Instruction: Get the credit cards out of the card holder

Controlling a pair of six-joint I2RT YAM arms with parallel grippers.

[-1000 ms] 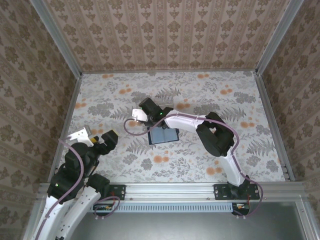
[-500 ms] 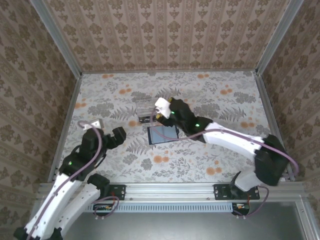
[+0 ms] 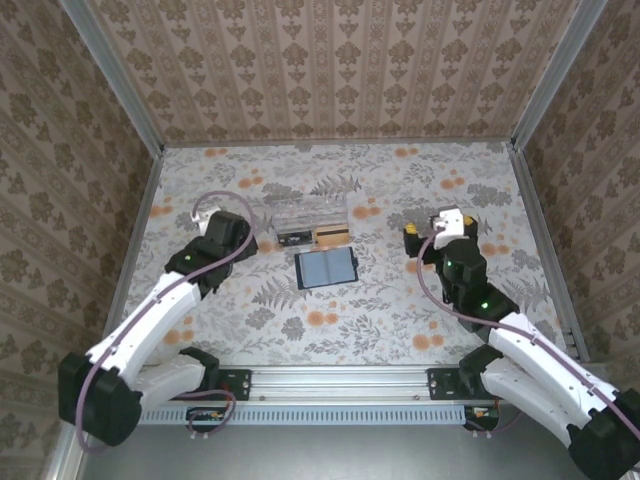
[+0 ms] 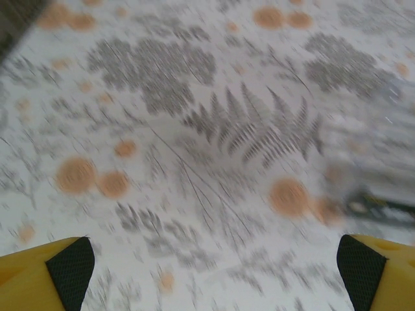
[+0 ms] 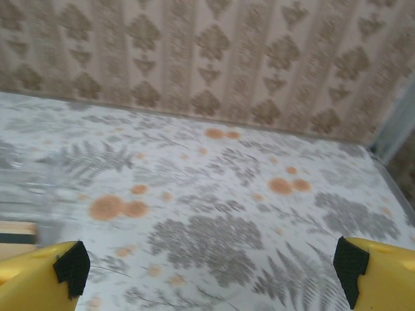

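The card holder [image 3: 327, 268] lies open at the table's middle, its paler blue-grey inside facing up. Just behind it an orange-tan credit card [image 3: 333, 236] lies flat beside a small dark flat piece [image 3: 294, 238]. The card's edge also shows at the left margin of the right wrist view [image 5: 16, 228]. My left gripper [image 3: 243, 245] hovers left of these, open with nothing between its fingers [image 4: 214, 265]. To the right of the holder and well apart from it, my right gripper [image 3: 424, 240] is open and empty [image 5: 211, 265].
A clear plastic box [image 3: 305, 212] stands behind the card; it appears blurred at the right of the left wrist view [image 4: 369, 142] and at the left of the right wrist view [image 5: 32, 188]. Patterned walls enclose the floral table on three sides.
The right arm has drawn back from the holder and box to the right side, its jaws spreading wide. The left arm has swung forward toward the box's left side.
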